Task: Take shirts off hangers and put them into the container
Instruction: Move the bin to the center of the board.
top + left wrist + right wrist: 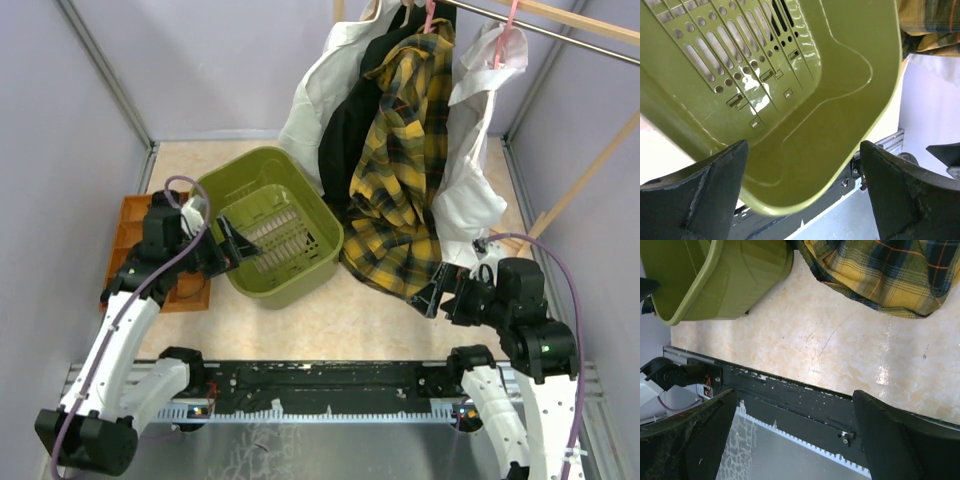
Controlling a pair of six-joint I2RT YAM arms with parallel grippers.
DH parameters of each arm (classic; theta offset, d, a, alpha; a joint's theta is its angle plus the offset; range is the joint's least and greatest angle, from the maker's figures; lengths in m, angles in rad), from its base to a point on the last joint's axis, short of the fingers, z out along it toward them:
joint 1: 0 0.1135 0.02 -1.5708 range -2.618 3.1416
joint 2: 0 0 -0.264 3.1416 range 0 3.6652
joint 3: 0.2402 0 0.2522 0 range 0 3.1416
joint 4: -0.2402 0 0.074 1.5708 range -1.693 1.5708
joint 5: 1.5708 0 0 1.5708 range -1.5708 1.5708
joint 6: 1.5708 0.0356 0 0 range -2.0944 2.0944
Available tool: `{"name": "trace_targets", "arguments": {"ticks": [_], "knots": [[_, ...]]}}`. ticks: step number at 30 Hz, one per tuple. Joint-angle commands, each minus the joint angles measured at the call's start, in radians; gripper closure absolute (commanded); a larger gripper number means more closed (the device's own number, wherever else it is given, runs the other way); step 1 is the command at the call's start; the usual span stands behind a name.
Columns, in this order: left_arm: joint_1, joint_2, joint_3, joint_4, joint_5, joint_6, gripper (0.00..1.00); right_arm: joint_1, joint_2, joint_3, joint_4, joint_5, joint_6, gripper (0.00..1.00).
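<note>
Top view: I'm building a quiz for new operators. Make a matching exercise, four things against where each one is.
1 tub
2 plaid shirt
3 orange tray
4 right hand

a hanging at the back
b left edge of the table
c open, near the plaid hem
d middle of the table, beside the plaid shirt

Pairs: 1-d, 2-a, 3-b, 4-c
</note>
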Motion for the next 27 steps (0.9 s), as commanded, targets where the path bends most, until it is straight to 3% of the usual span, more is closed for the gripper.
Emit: {"name": "trace_targets", "arguments": {"ticks": [1, 4, 10, 12, 20, 27], "knots": [[-0.150, 0.040, -0.012, -0.041, -0.176, -0.044, 0.01, -0.004, 0.016, 0.040, 0.029, -0.042, -0.031, 0.01], [-0.231, 0.051, -0.007, -0.061, -0.290, -0.065, 0.01, -0.004, 0.036, 0.062, 0.035, -0.043, -0.030, 0.01], [-0.233, 0.036, 0.039, -0.156, -0.439, -0.027, 0.03, -0.004, 0.029, 0.070, 0.021, -0.035, -0.032, 0.01], [-0.234, 0.011, 0.092, -0.200, -0.440, -0.010, 0.03, -0.004, 0.027, 0.072, 0.022, -0.034, -0.031, 0.01], [-0.234, -0.120, 0.229, -0.101, -0.336, -0.016, 0.01, -0.004, 0.073, 0.131, 0.072, -0.121, -0.064, 0.01], [-0.234, -0.149, 0.310, -0.359, -0.609, -0.090, 0.01, -0.004, 0.082, 0.169, 0.086, -0.112, -0.066, 0.01]]}}
